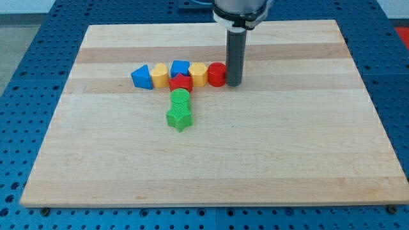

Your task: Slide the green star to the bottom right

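Camera view: green star sits left of centre on wooden board, touching green cylinder above it. Row above: blue triangle, yellow block, blue block, red block, yellow block, red cylinder. My tip is just beside red cylinder's right, well apart from star. No jaws, just a rod. Star looks light, stiff, prob. slides easily but may spin; push its upper-left side, w/ tip brought round the row.

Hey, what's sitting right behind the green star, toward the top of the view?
Directly behind the green star is a second green block, then a red block. Their touching faces are hidden. My tip stands apart, beside the red cylinder.
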Robot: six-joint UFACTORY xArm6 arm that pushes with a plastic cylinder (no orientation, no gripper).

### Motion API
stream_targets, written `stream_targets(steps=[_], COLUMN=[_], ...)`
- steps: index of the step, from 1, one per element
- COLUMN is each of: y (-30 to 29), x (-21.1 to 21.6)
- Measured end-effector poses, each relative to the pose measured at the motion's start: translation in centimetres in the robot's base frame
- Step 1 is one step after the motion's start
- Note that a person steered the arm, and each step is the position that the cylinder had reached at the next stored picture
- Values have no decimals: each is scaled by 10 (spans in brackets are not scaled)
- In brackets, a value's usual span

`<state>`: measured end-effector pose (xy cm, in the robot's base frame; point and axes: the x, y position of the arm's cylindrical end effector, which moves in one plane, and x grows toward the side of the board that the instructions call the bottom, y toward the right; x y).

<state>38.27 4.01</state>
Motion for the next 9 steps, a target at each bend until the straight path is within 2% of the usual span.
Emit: stream_targets(steps=[1,3,5,7,9], y=[0,3,-46,-126,-171], x=[9,92,142,146,98])
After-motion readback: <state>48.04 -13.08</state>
